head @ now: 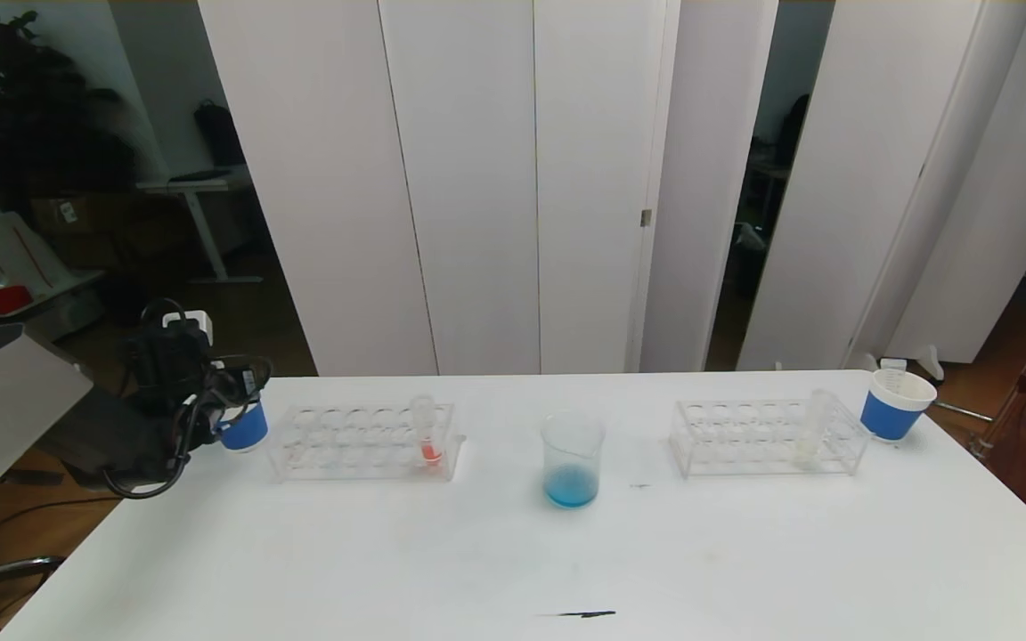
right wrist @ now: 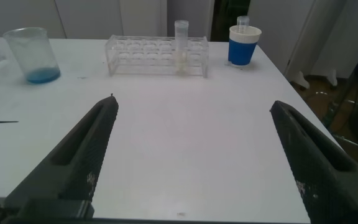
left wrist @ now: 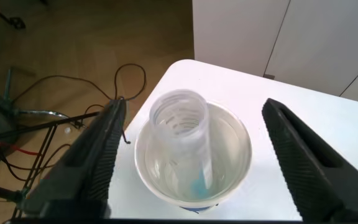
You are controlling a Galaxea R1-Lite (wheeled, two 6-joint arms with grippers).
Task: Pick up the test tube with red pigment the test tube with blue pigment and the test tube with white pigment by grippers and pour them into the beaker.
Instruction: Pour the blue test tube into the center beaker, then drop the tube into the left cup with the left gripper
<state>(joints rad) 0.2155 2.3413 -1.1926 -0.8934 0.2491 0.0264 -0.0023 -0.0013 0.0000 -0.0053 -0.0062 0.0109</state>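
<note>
My left gripper (head: 235, 393) hangs open at the table's far left corner, its jaws wide on either side of a blue-and-white paper cup (left wrist: 238, 134). The test tube with blue pigment (left wrist: 180, 124) leans loose inside that cup, a trace of blue at its bottom. The beaker (head: 572, 458) stands mid-table with blue liquid in it. The test tube with red pigment (head: 428, 434) stands in the left rack (head: 335, 442). The test tube with white pigment (head: 810, 429) stands in the right rack (head: 740, 436). My right gripper (right wrist: 194, 102) is open over bare table, holding nothing, out of the head view.
A second blue-and-white paper cup (head: 894, 405) with a tube in it stands at the far right corner. The table edge runs close beside the left cup. A black mark (head: 580, 613) lies near the front edge.
</note>
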